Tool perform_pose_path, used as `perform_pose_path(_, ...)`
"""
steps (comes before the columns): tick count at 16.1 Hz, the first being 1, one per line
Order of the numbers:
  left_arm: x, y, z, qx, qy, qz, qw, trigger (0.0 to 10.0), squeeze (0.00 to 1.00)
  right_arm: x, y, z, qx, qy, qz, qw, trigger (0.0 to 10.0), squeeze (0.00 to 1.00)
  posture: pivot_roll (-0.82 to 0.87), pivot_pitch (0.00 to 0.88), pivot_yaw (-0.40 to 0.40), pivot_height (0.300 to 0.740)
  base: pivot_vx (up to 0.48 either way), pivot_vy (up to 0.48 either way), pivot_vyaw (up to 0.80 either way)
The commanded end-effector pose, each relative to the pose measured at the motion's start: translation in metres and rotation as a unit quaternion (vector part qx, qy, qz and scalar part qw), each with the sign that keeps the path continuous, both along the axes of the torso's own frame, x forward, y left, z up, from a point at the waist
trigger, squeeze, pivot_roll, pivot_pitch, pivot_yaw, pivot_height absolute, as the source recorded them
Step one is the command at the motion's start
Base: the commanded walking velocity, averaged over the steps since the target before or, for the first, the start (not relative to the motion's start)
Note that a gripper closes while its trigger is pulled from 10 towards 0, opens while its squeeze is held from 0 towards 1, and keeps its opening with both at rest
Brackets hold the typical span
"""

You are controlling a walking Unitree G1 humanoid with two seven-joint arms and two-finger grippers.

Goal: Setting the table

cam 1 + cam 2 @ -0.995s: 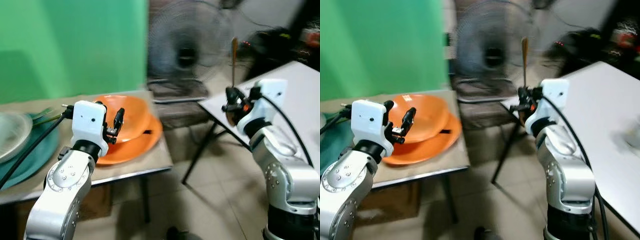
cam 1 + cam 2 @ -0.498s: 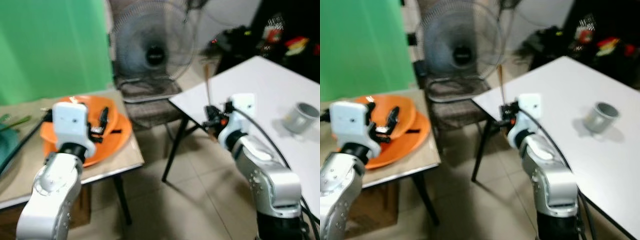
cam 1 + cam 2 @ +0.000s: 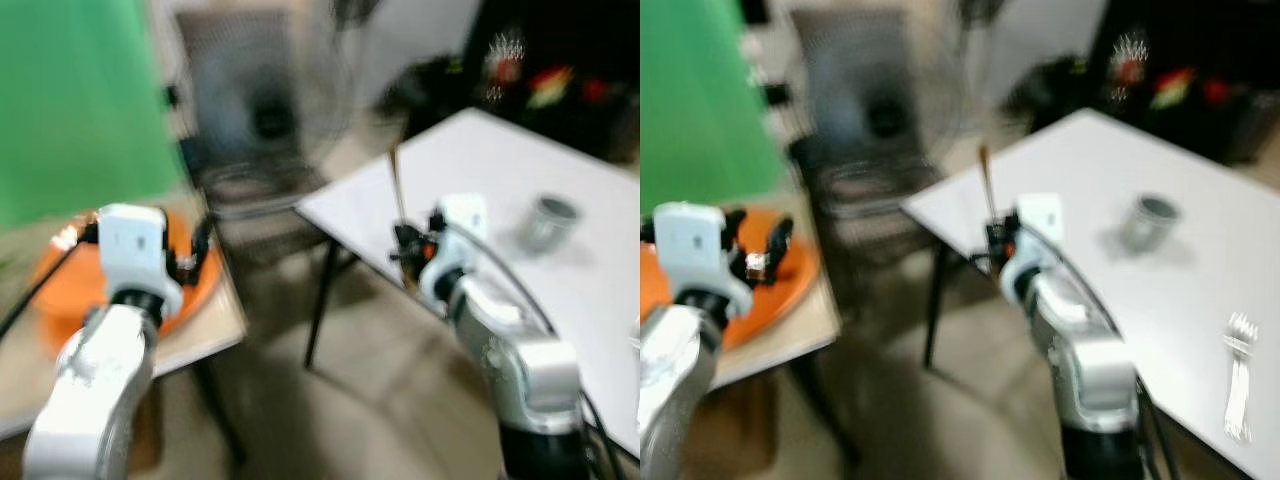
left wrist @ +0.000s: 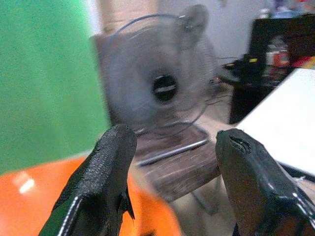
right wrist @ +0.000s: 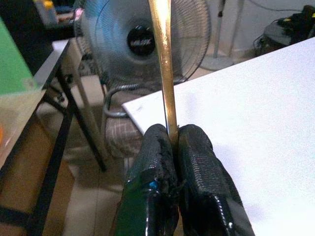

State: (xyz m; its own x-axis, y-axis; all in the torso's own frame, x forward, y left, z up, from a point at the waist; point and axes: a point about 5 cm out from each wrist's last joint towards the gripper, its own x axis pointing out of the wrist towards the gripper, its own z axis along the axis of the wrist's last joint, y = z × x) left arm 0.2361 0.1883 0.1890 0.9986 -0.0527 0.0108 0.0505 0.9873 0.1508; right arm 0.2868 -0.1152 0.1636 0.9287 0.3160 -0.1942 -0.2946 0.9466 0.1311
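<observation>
The right gripper [image 5: 170, 147] has its jaws clamped on a thin golden utensil handle [image 5: 162, 64], upright at frame centre. Eye views add a fork [image 3: 1238, 385] lower right on the white tabletop [image 3: 1200, 290]. The left gripper [image 4: 170, 157] has its jaws apart near the orange plates [image 3: 60, 285].

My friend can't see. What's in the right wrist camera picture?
The right pincer is shut on a thin golden metal utensil handle that sticks straight up. Behind it are a flat white table and a round grey standing fan.

text: none legible | fan [image 5: 140, 37] hub badge: too blurred to read
</observation>
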Motion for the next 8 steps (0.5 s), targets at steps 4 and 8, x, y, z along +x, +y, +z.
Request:
perform_pose_path(4,0.0001,-0.0130,-0.0033,0.004,0.015,-0.052,0.999,10.0,0.00,0.0020,-0.0058,0.0017,-0.001,-0.008,-0.013,1.000,10.0,0.00,0.05,0.000,-0.052,0.740,0.328,0.000,-0.80)
perform_pose_path(8,0.0021,-0.0113,-0.0024,0.006,0.014,-0.057,0.998,10.0,0.00,-0.0024,-0.0031,0.0039,0.004,-0.016,-0.012,1.000,10.0,0.00,0.05,0.000,-0.046,0.740,0.330,0.000,-0.76)
